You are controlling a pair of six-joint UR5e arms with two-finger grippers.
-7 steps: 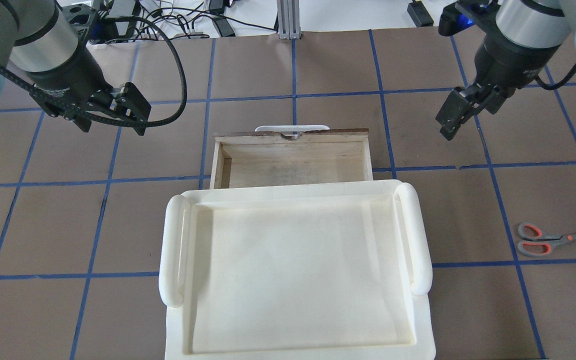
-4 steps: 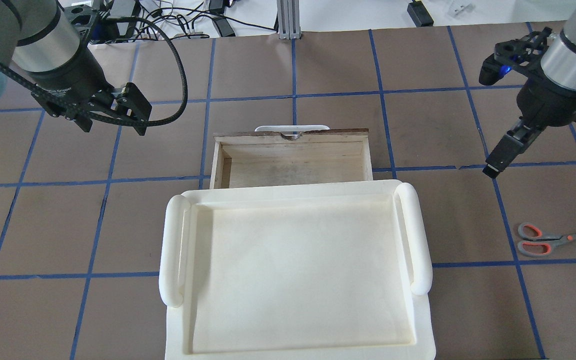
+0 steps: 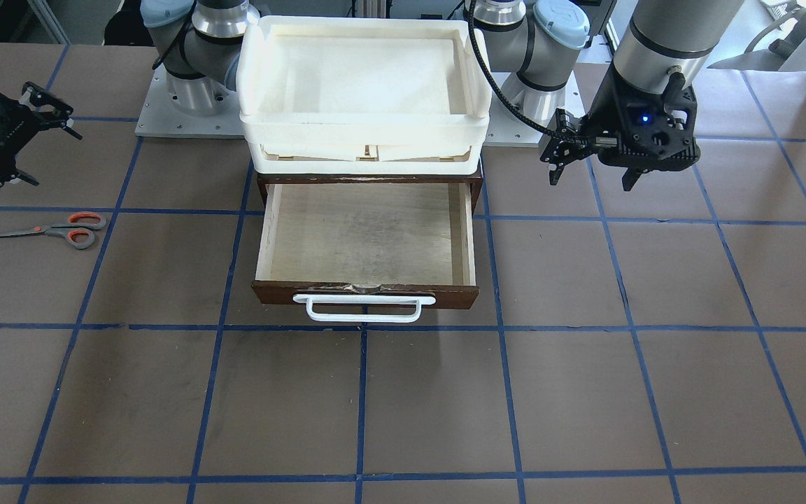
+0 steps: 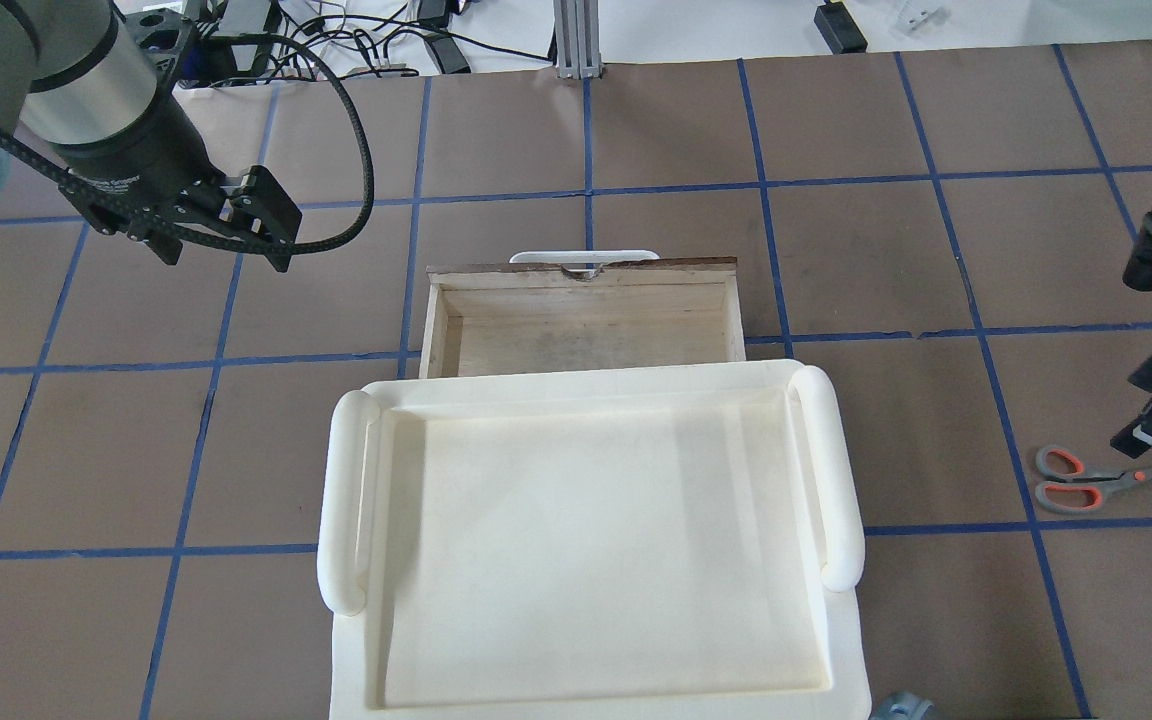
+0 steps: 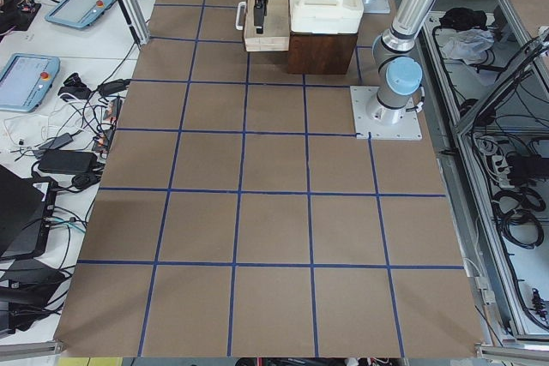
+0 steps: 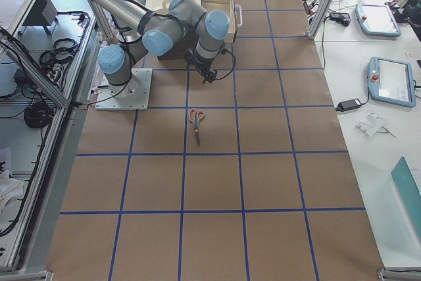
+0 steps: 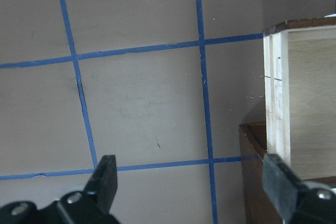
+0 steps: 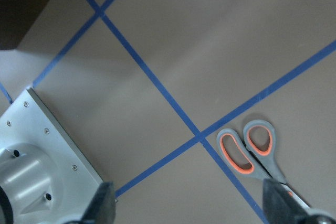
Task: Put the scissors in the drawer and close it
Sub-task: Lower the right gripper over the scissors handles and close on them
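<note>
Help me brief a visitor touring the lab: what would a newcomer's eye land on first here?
The big cream-white tray dominates the middle of the table, with the wooden drawer standing open and empty beneath it. The small scissors lie flat on the table toward the robot's right, and the right gripper hangs close by, jaws open.

The scissors (image 6: 197, 123) lie flat, blades pointing to 3 o'clock. The right gripper (image 6: 211, 77) hangs apart at their 1 o'clock.
</note>
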